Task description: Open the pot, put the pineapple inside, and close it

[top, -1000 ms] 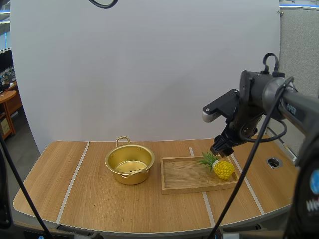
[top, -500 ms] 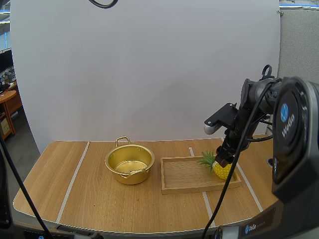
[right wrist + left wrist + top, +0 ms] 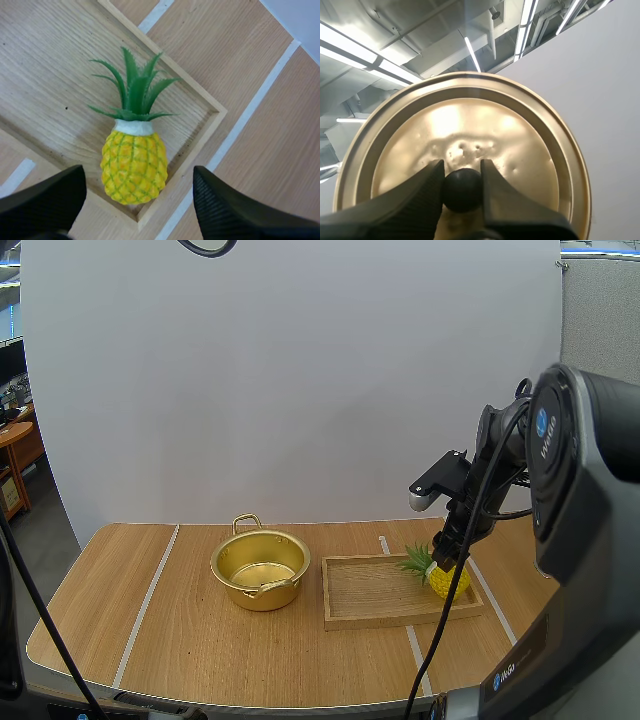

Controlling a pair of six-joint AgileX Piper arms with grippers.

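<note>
Your right pincer [image 3: 139,175] hangs just over the small yellow pineapple with green leaves [image 3: 133,162]. Its two black fingers stand wide apart, one on each side of the fruit, and they pinch nothing. They don't touch it.

Look from up high and you see the same right pincer [image 3: 445,558] low over the pineapple [image 3: 449,581], hiding a bit of it. The pineapple lies on its side in the flat wooden tray [image 3: 370,596], right by the tray's corner at the right end. Its leaves point toward the pot side.

Your left pincer [image 3: 462,172] is clamped tight on the black round knob [image 3: 462,192] of the round gold metal lid [image 3: 485,130]. One finger sits on each side of the knob, and the lid hangs from it, up in the air.

The shiny gold metal pot [image 3: 260,571] stands open on the light brown wooden desk [image 3: 180,640], just left of the tray. It has a loop handle at its back rim. Pot and tray sit close, but they do not touch.
</note>
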